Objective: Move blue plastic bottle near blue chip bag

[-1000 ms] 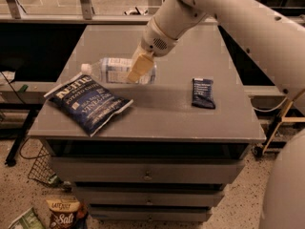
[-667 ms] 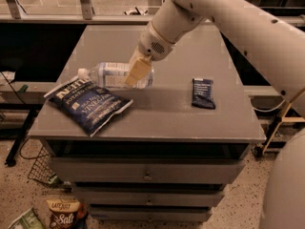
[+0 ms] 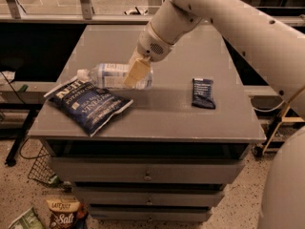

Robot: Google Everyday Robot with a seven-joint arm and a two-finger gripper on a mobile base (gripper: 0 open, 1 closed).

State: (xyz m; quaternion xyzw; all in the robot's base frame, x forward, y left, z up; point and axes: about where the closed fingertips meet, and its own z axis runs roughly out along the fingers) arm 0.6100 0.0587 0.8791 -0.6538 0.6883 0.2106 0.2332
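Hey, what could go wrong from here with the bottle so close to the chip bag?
The gripper is opening over the blue plastic bottle lying sideways, its cap end right beside the blue chip bag. Pushing further could shove the bag or ride onto it. Lying on its side, the bottle might roll across the table.

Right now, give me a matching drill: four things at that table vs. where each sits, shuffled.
1. blue plastic bottle
2. blue chip bag
3. dark snack bar wrapper
4. pincer

A. alone, right side of the table
B. flat at the table's front-left corner
C. lying on its side just behind the chip bag
D. opening over the bottle's right half

Pairs: 1-C, 2-B, 3-A, 4-D.
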